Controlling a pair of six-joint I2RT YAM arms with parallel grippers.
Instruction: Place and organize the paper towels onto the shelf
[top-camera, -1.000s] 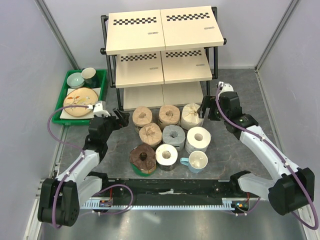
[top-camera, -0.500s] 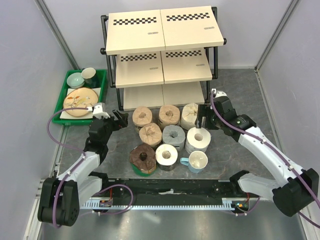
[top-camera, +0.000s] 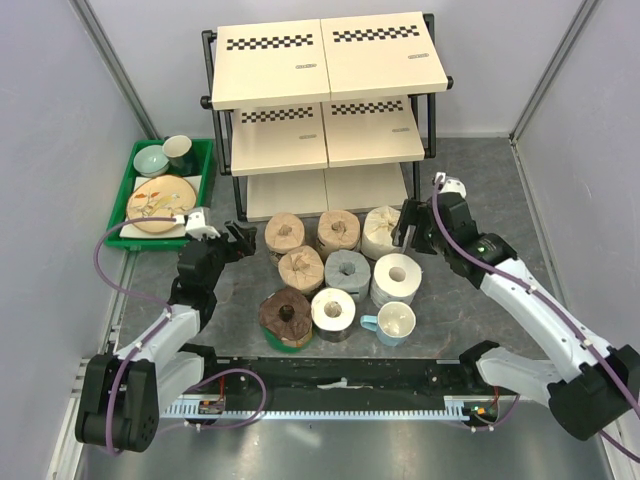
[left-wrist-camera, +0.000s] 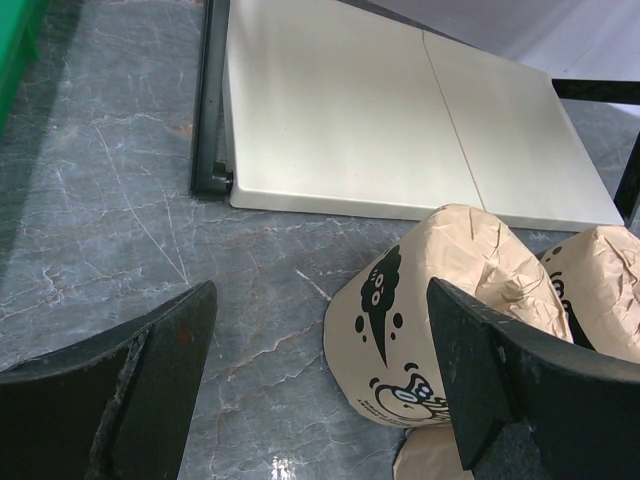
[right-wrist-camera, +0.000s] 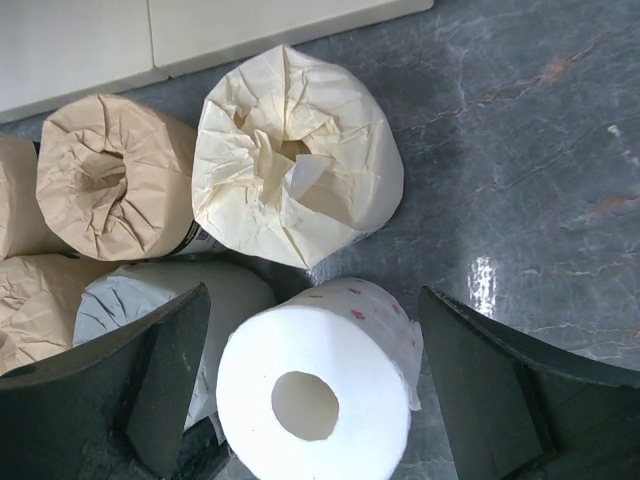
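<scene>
Green tray (top-camera: 207, 160) holds dishes (top-camera: 160, 203); paper towels (top-camera: 347, 270) stand before the shelf (top-camera: 325, 135); left pincer (top-camera: 240, 238), right pincer (top-camera: 412, 224) both wide.

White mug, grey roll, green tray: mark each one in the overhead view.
white mug (top-camera: 397, 321), overhead view, inside of the cup.
grey roll (top-camera: 347, 268), overhead view, wrapped top face.
green tray (top-camera: 207, 165), overhead view, right rim.

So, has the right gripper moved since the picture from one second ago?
Yes, slightly. In the top view the right gripper has shifted a little away from the shelf and toward the white roll, with its jaws open.
</scene>
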